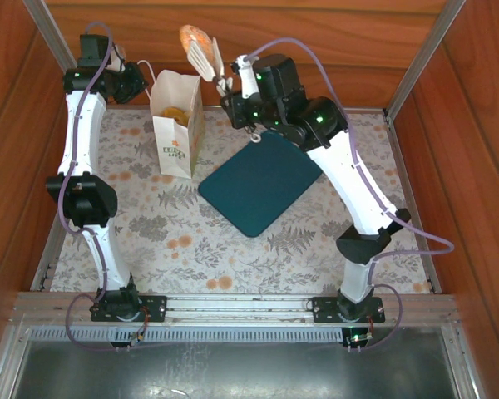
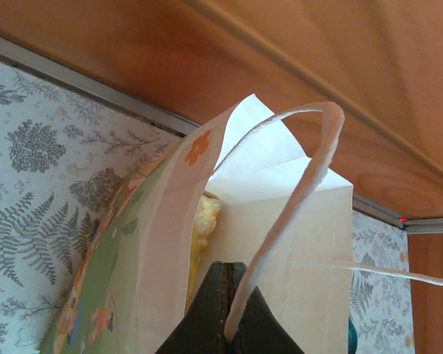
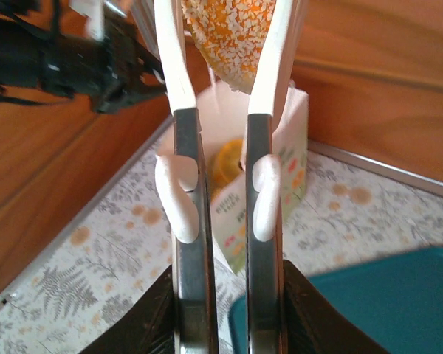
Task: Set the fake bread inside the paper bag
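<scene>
Your table [image 1: 150, 241], under its flowered cloth, carries the dark teal tray [image 1: 262, 187] lying cornerwise at its middle, with nothing on the tray. Left of the tray, toward the far edge, the paper bag [image 1: 179, 125] stands upright with its mouth open.

Your left gripper [image 1: 140, 81] sits at the bag's far left side. From its wrist camera you see it pinched fully together on the bag's white cord handle [image 2: 310, 177], with the cord running down between the two dark fingers.

Your right gripper [image 1: 231, 87] hangs above the tray's far corner. It is squeezed tight on the tongs [image 3: 186, 221], its fingers [image 3: 155, 317] pressing on the outside of the two metal arms.

The tongs' white tips clamp one seeded orange piece of fake bread [image 3: 229, 37], held in the air over the table's far edge, just right of the bag's mouth. Another yellow piece [image 1: 177, 112] already lies inside the bag.
</scene>
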### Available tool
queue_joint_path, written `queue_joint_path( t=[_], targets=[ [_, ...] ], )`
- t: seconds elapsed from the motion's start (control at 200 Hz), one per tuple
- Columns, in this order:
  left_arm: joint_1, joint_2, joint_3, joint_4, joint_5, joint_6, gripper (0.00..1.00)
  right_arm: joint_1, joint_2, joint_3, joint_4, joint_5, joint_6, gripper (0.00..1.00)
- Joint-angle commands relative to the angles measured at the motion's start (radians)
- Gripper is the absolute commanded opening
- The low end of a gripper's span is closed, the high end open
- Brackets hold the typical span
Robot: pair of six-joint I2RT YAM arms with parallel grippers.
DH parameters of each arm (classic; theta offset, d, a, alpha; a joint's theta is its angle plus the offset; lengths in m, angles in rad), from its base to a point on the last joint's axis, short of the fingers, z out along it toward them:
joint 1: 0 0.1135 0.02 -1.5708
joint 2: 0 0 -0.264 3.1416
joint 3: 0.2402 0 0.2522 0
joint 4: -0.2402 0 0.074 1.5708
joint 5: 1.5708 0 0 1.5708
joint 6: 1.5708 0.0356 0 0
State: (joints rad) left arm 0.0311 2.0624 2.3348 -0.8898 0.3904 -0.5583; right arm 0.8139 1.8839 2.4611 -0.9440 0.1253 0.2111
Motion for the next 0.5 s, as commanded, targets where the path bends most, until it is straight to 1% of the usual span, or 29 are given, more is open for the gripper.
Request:
queue_joint_path(
  t=[0.0, 0.08, 0.295, 0.495],
  targets=[
    [0.009, 0.0, 0.014, 0.013, 0.011, -0.002, 0.0, 0.025, 0.061, 0.081, 0.029, 0.018, -0.015, 0.32],
    [0.011, -0.002, 0.011, 0.014, 0.011, -0.001, 0.0, 0.035, 0.093, 0.109, 0.047, 0.011, -0.015, 0.32],
    [0.01, -0.005, 0.006, 0.014, 0.011, 0.0, 0.0, 0.047, 0.149, 0.106, 0.118, -0.012, -0.02, 0.33],
    [0.011, -0.004, 0.005, 0.014, 0.012, 0.0, 0.0, 0.051, 0.22, 0.103, 0.135, 0.004, -0.054, 0.34]
  ],
)
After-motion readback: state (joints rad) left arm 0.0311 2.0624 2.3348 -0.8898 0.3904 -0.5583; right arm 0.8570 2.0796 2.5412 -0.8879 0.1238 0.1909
